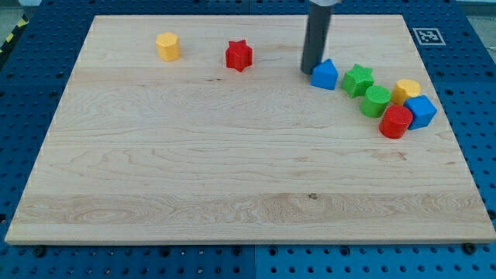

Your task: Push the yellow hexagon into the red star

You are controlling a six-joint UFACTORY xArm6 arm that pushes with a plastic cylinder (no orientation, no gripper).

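The yellow hexagon [167, 46] sits near the view's top left on the wooden board [232, 170]. The red star [239, 56] lies to its right, a clear gap between them. My tip [311, 72] is at the end of the dark rod coming down from the view's top. It stands well to the right of the red star, touching or almost touching the left side of a blue block [325, 75].
A cluster lies at the view's right: a green star [358, 80], a green round block [376, 101], a yellow block [405, 91], a blue block [421, 111] and a red block [396, 122]. A marker tag [425, 36] sits beyond the board's top right corner.
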